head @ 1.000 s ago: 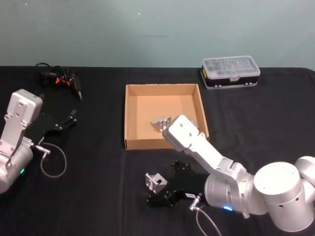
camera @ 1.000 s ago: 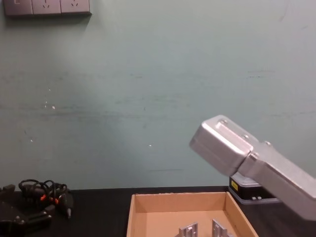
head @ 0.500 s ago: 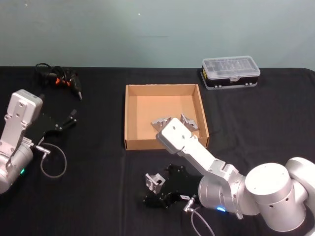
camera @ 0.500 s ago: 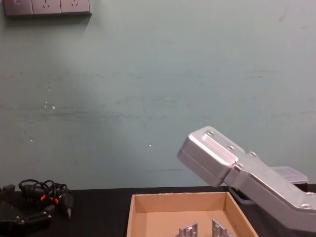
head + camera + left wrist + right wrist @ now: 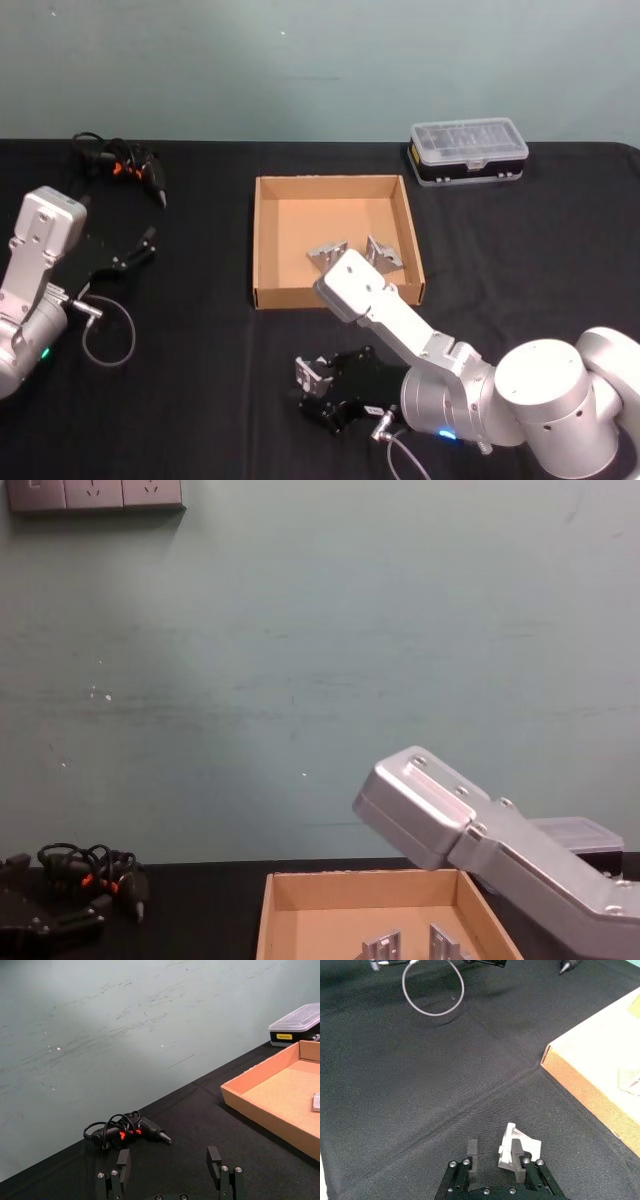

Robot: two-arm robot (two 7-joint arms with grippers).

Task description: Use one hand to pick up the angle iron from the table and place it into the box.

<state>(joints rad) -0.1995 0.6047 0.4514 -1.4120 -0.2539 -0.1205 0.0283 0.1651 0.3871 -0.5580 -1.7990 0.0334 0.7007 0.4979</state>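
The angle iron (image 5: 519, 1147) lies on the black tabletop (image 5: 210, 330), in front of the box and well short of its near wall. It is not yet lifted. The right pincer (image 5: 495, 1160) is low over it with its jaws narrowly parted; in the right wrist view one finger (image 5: 518, 1152) overlaps the iron and the other stands just beside it. Whether the fingers already touch the metal cannot be told. In the head view the iron (image 5: 312, 375) sits at the tip of that pincer (image 5: 322, 388).

Judgement: the task is at the grasp step. Closing on the iron, lifting it, carrying it over the wall and releasing it all remain.

The box (image 5: 268, 240) stands open behind, and holds two pieces (image 5: 328, 252) (image 5: 383, 251) of like metal near its right front corner. A closed clear-lidded case (image 5: 468, 148) sits farther back and to the right; its contents cannot be made out.

The left pincer (image 5: 170, 1172) is parked at the left of the tabletop, jaws wide and empty, near a cabled tool (image 5: 127, 1129).
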